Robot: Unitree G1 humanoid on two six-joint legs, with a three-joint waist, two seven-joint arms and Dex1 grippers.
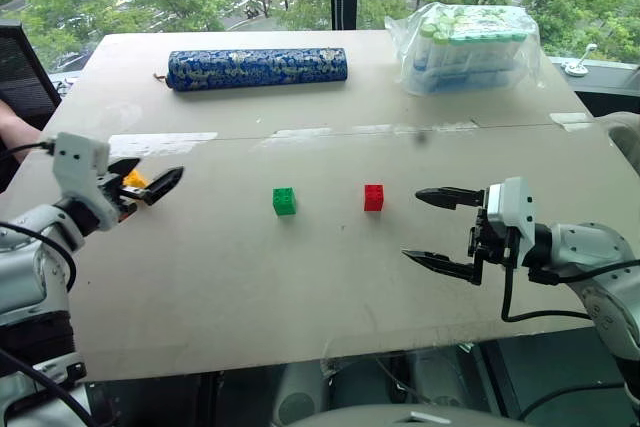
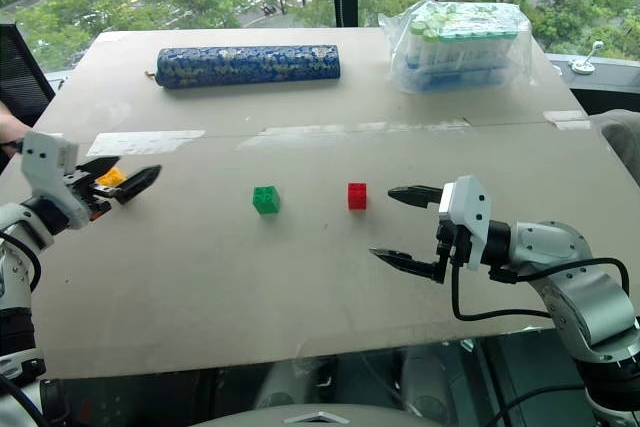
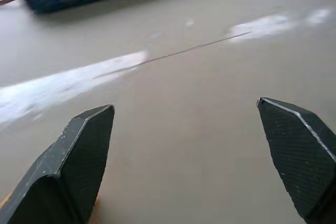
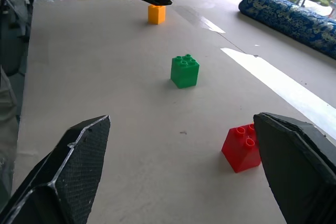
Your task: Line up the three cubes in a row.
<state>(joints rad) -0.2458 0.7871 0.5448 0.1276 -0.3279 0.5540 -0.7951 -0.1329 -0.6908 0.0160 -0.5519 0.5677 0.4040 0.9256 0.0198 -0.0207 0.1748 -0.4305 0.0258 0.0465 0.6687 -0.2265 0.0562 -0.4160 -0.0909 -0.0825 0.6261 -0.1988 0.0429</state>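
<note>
Beige table [image 1: 300,277] | small yellow studded plastic cube [image 4: 156,13] just beyond left end effector [image 1: 150,182], spread empty | right end effector [image 1: 440,230] spread, nearest small red studded plastic cube [image 1: 374,197]

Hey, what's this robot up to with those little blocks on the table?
It is lining up three toy cubes on the table. The green cube and red cube sit side by side mid-table. The yellow cube stands farther left, roughly in line with them, at the open left gripper, which holds nothing. The right gripper hovers open beside the red cube. A blue roll and a bag of bottles lie at the far edge.
</note>
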